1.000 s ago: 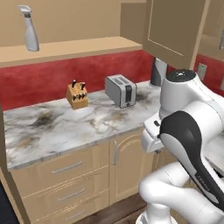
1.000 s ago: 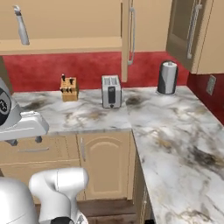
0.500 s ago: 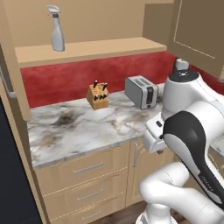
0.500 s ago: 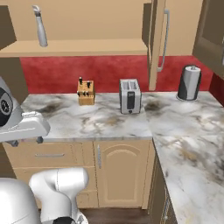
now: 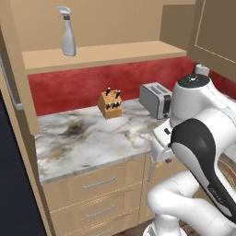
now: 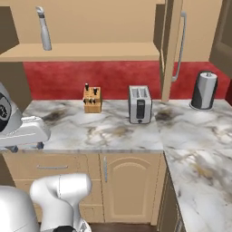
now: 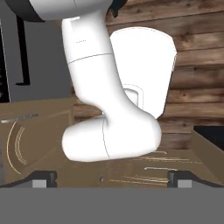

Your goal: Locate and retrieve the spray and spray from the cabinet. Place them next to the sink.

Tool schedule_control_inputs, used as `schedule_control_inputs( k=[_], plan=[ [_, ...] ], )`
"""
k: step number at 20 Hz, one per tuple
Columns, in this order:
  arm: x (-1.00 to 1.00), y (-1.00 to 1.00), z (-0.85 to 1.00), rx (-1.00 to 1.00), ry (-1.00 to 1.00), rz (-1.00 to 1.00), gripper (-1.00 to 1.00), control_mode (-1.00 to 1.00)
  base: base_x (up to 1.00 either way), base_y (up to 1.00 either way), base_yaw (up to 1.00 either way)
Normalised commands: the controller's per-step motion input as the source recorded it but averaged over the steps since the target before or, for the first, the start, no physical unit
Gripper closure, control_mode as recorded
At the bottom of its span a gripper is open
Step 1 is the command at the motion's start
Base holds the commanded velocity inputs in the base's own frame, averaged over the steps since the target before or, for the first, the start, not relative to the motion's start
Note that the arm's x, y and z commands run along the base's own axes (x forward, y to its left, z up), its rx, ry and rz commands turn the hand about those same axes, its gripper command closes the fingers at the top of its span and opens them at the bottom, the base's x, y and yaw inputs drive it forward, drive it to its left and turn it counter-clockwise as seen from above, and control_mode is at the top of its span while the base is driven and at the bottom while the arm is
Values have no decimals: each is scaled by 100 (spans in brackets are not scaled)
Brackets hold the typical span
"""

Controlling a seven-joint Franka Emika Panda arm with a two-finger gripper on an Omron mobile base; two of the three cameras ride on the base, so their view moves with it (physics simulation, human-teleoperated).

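Pale-grey plastic spray (image 5: pixel 67 33) on plain wooden shelf (image 5: pixel 115 54).

Arm folded low; tool (image 7: pixel 112 179) fingertips apparently spread apart.

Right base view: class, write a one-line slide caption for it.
Spray bottle on open cabinet shelf above knife block, toaster and grey roll.

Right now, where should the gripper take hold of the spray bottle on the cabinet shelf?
Probably around the spray bottle's lower body, coming level from the open front of the shelf. It stands upright, and the trigger head on its narrow neck offers a poorer grip.
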Motion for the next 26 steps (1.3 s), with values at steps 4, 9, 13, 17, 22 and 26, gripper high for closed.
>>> schedule_control_inputs(
  k=[4, 9, 13, 17, 22, 26],
  plan=[
    [0, 0, 0, 0, 0, 0, -100, 100, 72, -4, 14],
    [0, 0, 0, 0, 0, 0, -100, 100, 62, -4, 11],
    [0, 0, 0, 0, 0, 0, -100, 100, 40, -3, 10],
    [0, 0, 0, 0, 0, 0, -100, 100, 10, -3, 2],
    [0, 0, 0, 0, 0, 0, -100, 100, 4, 4, 1],
    [0, 0, 0, 0, 0, 0, -100, 100, 36, 0, 0]
  ],
)
